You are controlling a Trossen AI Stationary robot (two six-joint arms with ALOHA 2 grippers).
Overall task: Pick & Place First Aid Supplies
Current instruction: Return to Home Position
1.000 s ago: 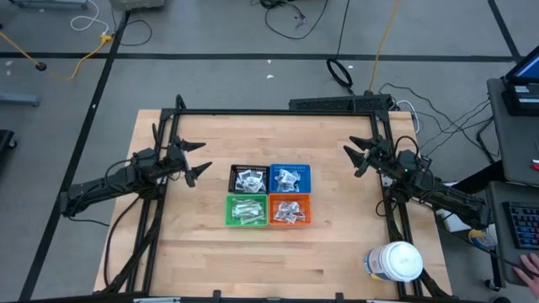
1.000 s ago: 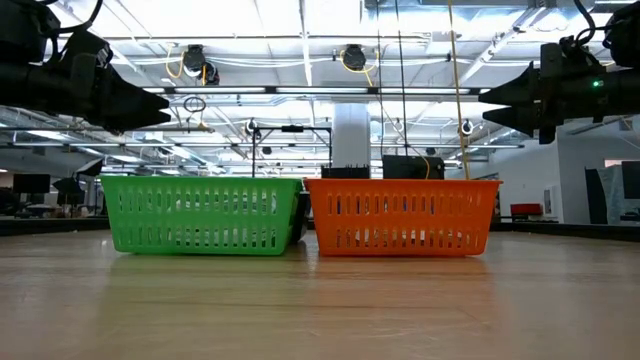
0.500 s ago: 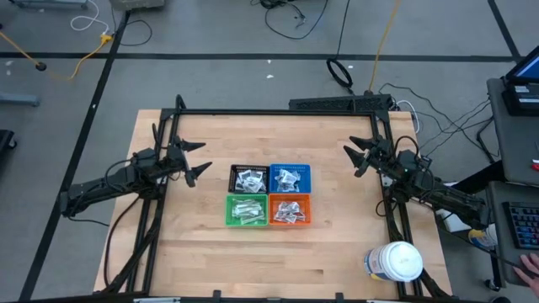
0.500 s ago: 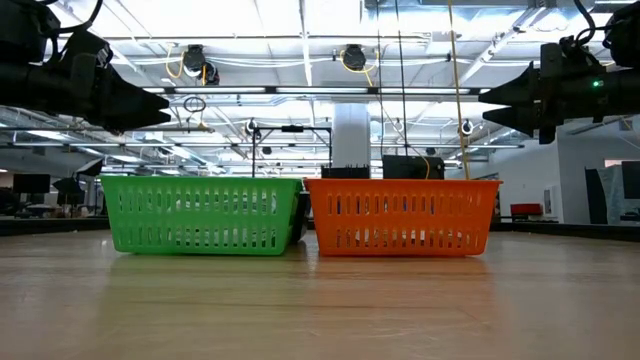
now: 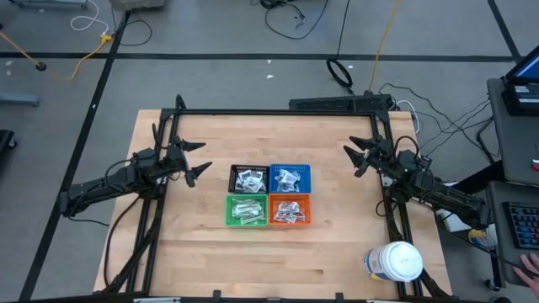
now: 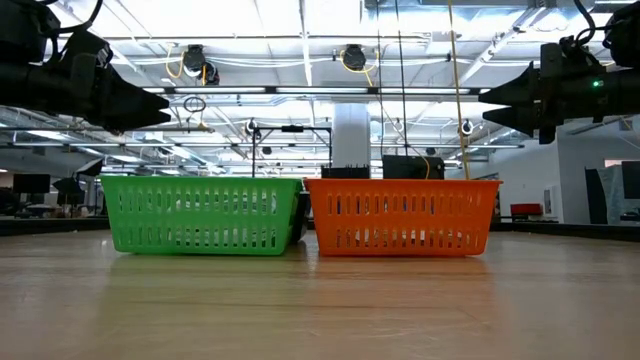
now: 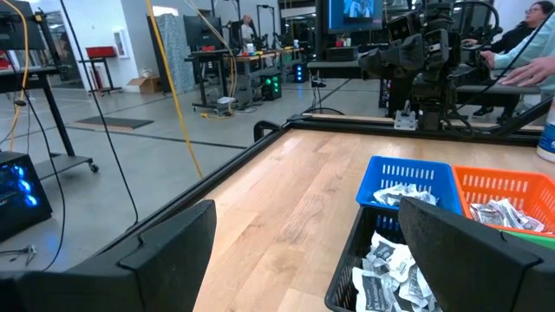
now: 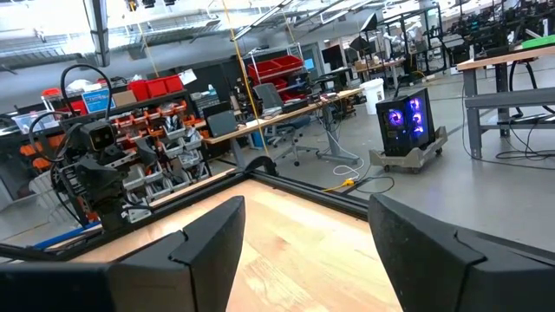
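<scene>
Well, from above, no change at all against a second ago: same poses, same bins. Left gripper (image 5: pixel 199 158) hanging off the left side of the bin cluster, fingers spread, holding nothing. Right gripper (image 5: pixel 354 160) mirrored well off the right side, likewise splayed and empty. First aid supplies (image 5: pixel 250 180) all binned: crumpled white packets with dark print heaped in the black bin (image 5: pixel 232 178), more in the blue bin (image 5: pixel 309 178) beside it, longer pale strips in the green bin (image 5: pixel 227 210), squarish silvery ones in the orange bin (image 5: pixel 309 210). White jar (image 5: pixel 394 262) alone at the table (image 5: pixel 185 252) corner near the right arm.

Down at table height, again identical to the earlier look: green and orange bins side by side, walls hiding the contents, both grippers up high at the two edges, clear of the wood.

Through the left wrist, own fingers (image 7: pixel 165 251) wide apart, packets piled in the black bin just ahead, blue and orange behind.

Through the right wrist, fingers (image 8: pixel 204 247) parted too, bare wood, the table frame and floor between.
</scene>
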